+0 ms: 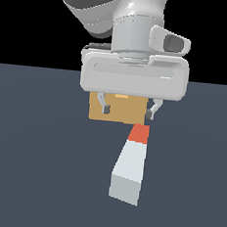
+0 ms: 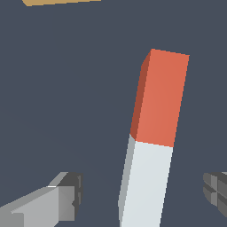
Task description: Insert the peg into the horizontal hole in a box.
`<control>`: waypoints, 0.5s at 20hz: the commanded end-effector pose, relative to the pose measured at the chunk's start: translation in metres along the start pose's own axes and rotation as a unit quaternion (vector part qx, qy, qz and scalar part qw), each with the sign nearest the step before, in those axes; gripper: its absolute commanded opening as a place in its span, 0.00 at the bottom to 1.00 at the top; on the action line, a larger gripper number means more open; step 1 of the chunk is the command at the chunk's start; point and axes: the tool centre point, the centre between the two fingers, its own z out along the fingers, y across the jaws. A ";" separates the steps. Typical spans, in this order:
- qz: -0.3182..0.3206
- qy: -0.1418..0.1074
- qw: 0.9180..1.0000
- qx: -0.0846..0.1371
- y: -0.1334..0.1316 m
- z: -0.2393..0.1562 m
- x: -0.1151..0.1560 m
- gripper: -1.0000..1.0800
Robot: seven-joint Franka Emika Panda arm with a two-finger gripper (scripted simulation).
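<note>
Gripper (image 1: 129,109): jaws stand apart, nothing between the pads; in the wrist view one finger (image 2: 53,201) shows on one side of the peg and the other at the opposite edge of the picture, neither touching the bar; the hand hangs above the floor, over the stretch between the box and the peg's red end, as far as the exterior view allows a judgement.

Progress: the task looks barely begun; no grasp has been made; the peg lies loose on the floor; approach, closing, lifting, aligning with the hole and insertion all appear to remain.

Peg (image 1: 130,168): long square-section bar, pale grey-white along most of its length, with a short red-orange end (image 2: 159,97); it lies flat on the dark floor (image 1: 31,176), slightly skewed, its red end pointing towards the box and its white end nearest the exterior camera; faces look flat and edges sharp; no damage noted; the wrist view shows the bar running between the two fingers.

Box (image 1: 116,111): plain tan block standing on the floor beyond the peg, largely masked by the gripper body in the exterior view; only a sliver of its edge (image 2: 62,1) enters the wrist view; box and peg appear close but apart.

Hole: not visible in either view; its position on the box face cannot be confirmed.
</note>
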 end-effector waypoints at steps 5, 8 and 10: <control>0.057 0.003 0.998 0.004 0.016 0.033 -0.028 0.96; 0.072 0.004 0.997 0.005 0.020 0.041 -0.036 0.96; 0.079 0.005 0.997 0.005 0.022 0.045 -0.039 0.96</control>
